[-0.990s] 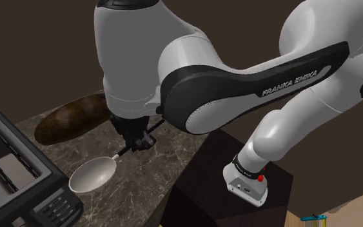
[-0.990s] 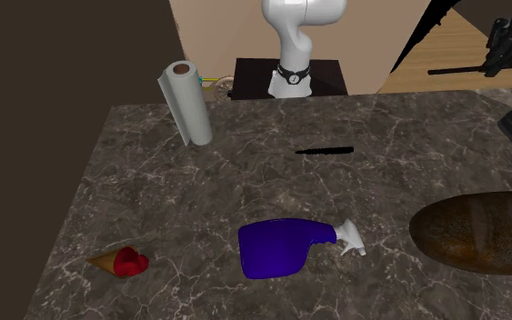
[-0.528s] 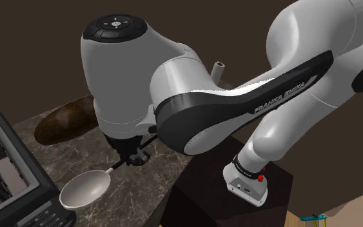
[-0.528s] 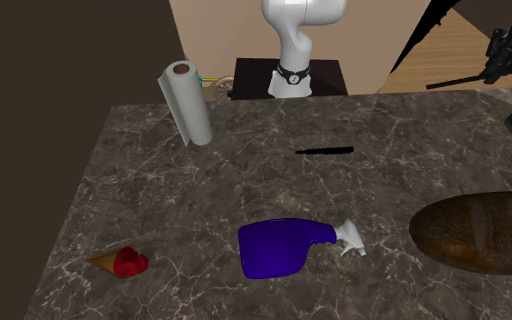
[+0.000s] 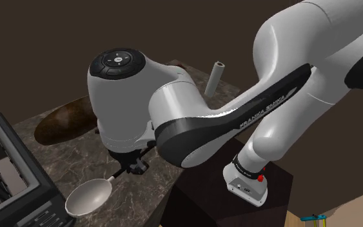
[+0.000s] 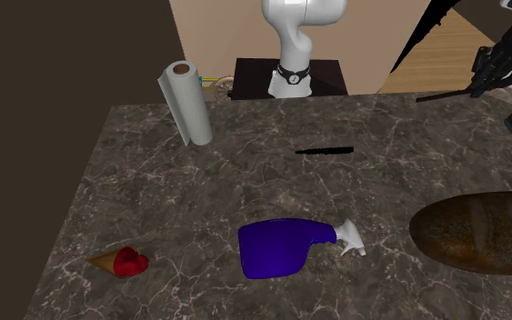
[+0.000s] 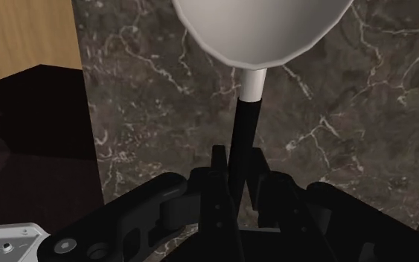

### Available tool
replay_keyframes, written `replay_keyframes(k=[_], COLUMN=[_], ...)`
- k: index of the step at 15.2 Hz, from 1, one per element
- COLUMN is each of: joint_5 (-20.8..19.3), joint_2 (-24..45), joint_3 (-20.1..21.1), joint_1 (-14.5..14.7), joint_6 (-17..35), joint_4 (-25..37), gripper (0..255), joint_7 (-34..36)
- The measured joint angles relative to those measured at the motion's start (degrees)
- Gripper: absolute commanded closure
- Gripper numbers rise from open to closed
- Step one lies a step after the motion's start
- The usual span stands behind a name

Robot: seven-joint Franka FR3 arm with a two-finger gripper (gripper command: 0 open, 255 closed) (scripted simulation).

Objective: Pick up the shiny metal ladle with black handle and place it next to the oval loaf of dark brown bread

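Note:
My gripper (image 5: 135, 166) is shut on the black handle of the ladle (image 5: 88, 197). The ladle's pale metal bowl hangs over the marble counter (image 5: 77, 155), close to the toaster's corner. In the wrist view the fingers (image 7: 219, 167) clasp the ladle's handle (image 7: 245, 123), and the round bowl lies beyond them. At the second exterior view's right edge the gripper (image 6: 495, 68) carries the thin handle (image 6: 445, 94) above the counter. The oval dark brown loaf (image 5: 64, 119) lies farther back on the counter, seen also as the loaf (image 6: 481, 232) at the lower right.
A black toaster (image 5: 6, 174) stands at the shoulder view's lower left. On the counter (image 6: 245, 182) are a paper towel roll (image 6: 187, 103), a blue spray bottle (image 6: 286, 247) and a small red object (image 6: 128, 263). The dark stand (image 5: 238, 174) borders the counter's edge.
With the ladle held, the gripper moved toward the shoulder view's lower left, nearer the toaster. In the second exterior view the handle moved lower in the picture. The arm's elbow swung downward.

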Motion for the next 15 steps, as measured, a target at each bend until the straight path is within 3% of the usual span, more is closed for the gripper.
replay_keyframes(k=[15], joint_5=[-11.31], joint_2=[10.13], joint_3=[0.71], joint_1=[0.81], joint_6=[8.86], joint_4=[-4.63], gripper=[255], joint_7=[9.30])
